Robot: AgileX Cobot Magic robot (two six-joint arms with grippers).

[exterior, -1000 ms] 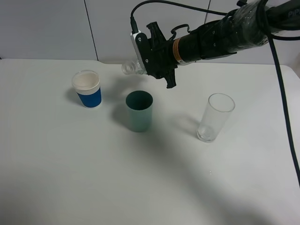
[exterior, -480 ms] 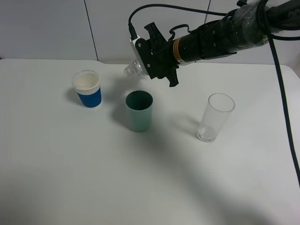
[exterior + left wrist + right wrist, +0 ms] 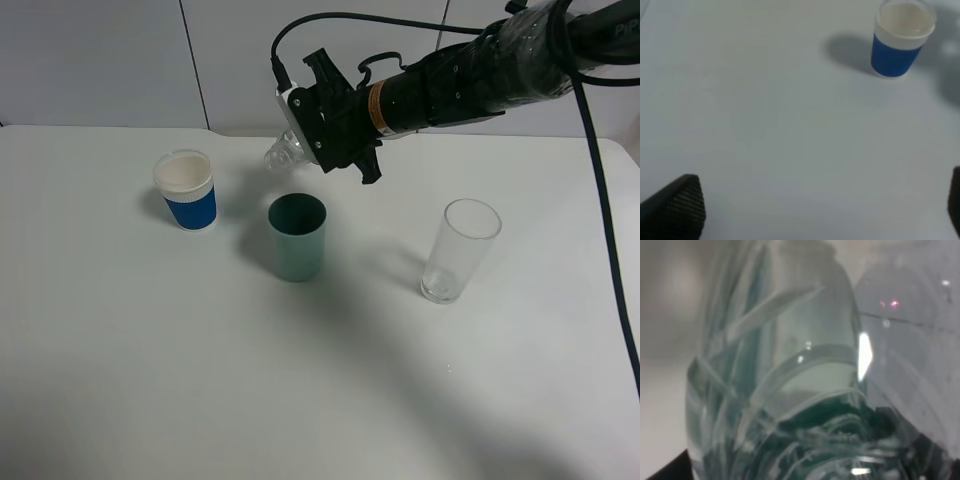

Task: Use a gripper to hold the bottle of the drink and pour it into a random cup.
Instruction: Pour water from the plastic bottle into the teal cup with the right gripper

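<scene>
Tipping further than second ago, we note: right gripper (image 3: 318, 125) clamped tight on bottle (image 3: 283, 151), neck dipping above, just behind teal cup (image 3: 297, 240). No stream visible, perhaps too fine. Pour beginning, we judge.

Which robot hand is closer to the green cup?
Right. The right hand hangs just above and behind the green cup, gripping the bottle tipped toward it. The left hand is outside the high view; its camera sees only the blue-sleeved cup.
</scene>
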